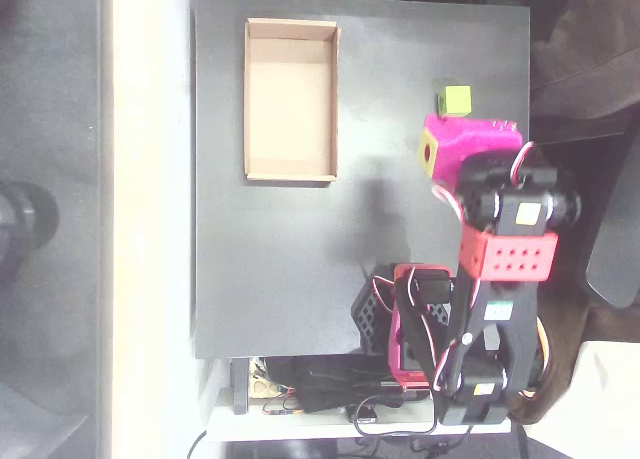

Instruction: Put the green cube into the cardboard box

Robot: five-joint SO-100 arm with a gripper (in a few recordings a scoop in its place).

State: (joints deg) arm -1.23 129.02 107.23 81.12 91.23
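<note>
One green cube (457,100) sits on your dark desk (400,219) close to its right edge, toward the far right corner as the overhead view shows it. It rests flat on the desk surface, free of any grip. Your magenta gripper (455,139) hangs just below the cube in that view, its body with the yellow patch covering the fingers, so you cannot tell from here whether the jaws stand wide or narrow. The cardboard box (291,100) lies well apart from the cube, near the far left corner of the desk, long side running toward you, its plain brown floor bare. Your arm's red and black links stretch back to the near right edge.
</note>
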